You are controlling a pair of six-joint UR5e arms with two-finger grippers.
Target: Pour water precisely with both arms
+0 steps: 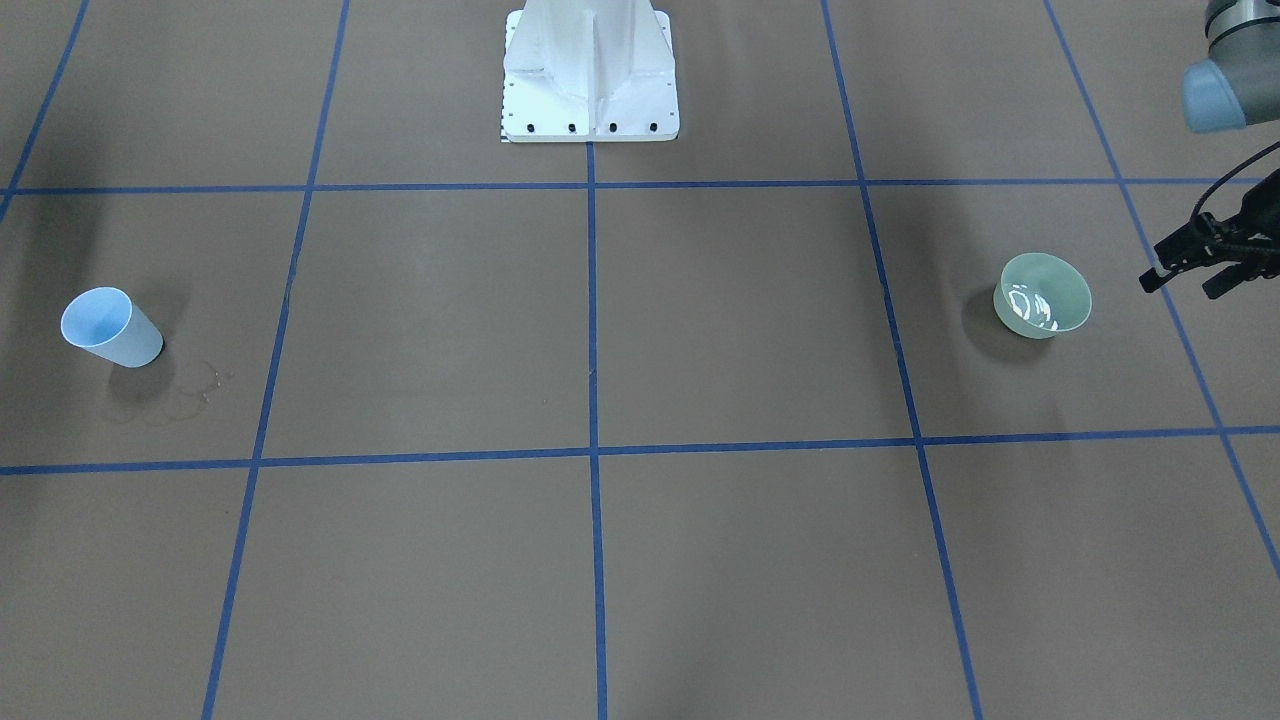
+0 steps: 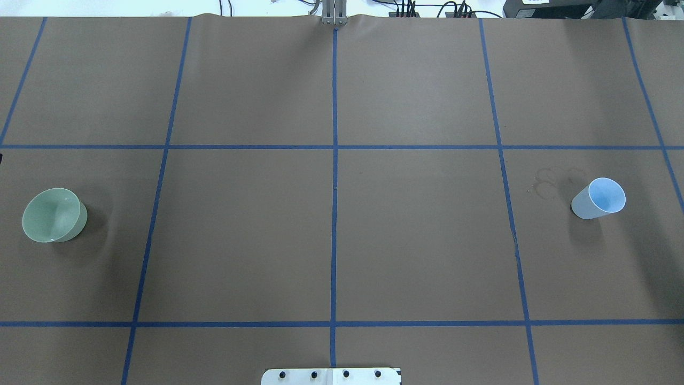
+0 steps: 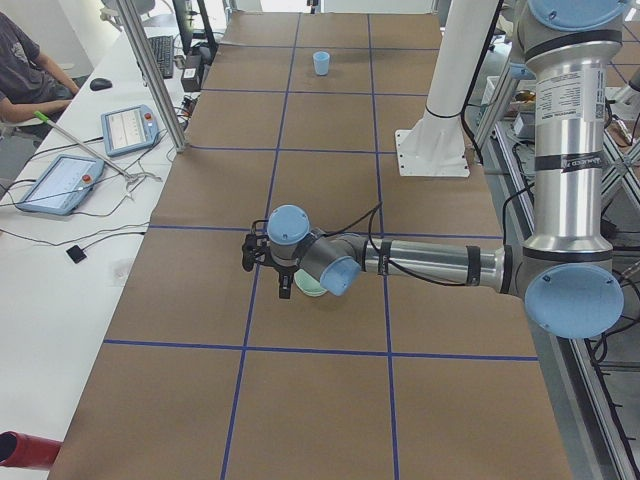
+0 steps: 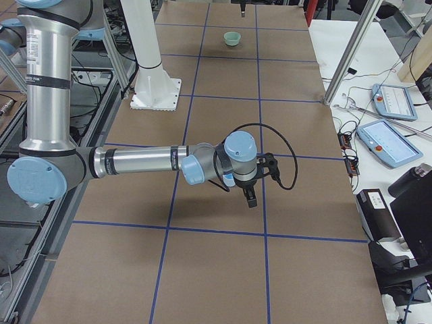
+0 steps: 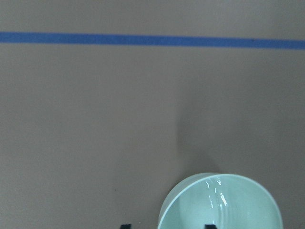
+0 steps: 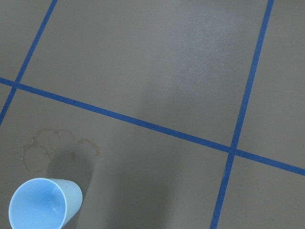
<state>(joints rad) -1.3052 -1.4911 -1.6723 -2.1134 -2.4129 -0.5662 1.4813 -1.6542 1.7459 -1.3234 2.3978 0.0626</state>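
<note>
1. Two vessels stand upright on the table (image 1: 740, 330): a green bowl (image 1: 1072, 290) on your robot's left side and a blue cup (image 1: 110, 328) well apart on its right.
2. You find the water (image 1: 1030, 305) in the bowl, seen only as white glints on its bottom.
3. The left gripper (image 1: 1180, 287) hangs just beside the bowl on its outer side, not touching it. Its fingers stand spread with nothing between them.
4. The left wrist view gives you what the front view cannot: two fingertips (image 5: 208, 226) at the lower edge, one in front of the bowl's rim, the other off to its side.
5. In the left side view the left arm (image 3: 430, 262) reaches low across the table, and its wrist covers most of the bowl.
6. The right gripper (image 4: 250, 196) shows only in the right side view, pointing down. You cannot tell from there whether it is spread or closed.
7. The right wrist view shows you the cup in its lower left corner, with dried rings (image 6: 33, 157) just beside it.
8. The glints read plainly in the front and left wrist views. From overhead the bowl's inside looks nearly plain.
</note>
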